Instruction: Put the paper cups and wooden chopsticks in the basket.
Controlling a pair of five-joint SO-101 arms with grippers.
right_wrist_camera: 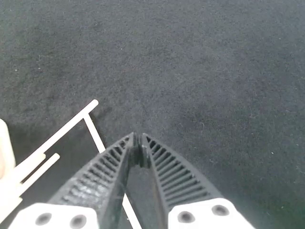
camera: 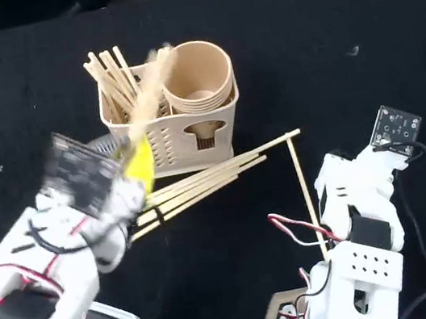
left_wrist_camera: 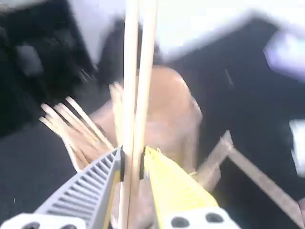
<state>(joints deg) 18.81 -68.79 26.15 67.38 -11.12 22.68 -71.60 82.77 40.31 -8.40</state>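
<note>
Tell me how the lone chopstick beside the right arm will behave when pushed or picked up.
The lone chopstick looks thin, straight and wooden, so probably stiff and very light. Nudged off-centre it would likely pivot or roll, though the black table cover should damp that. Lying flat, it offers little to pinch, so a grasp may slip.

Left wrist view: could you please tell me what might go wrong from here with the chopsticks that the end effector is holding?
1. The left end effector pinches the two pale wooden chopsticks with its fingertips alone, so they may swivel or slip out.
2. Their far ends sit beside the stacked tan paper cups in the beige slotted plastic basket. They may catch on the cups' rim or nudge the basket.
</note>
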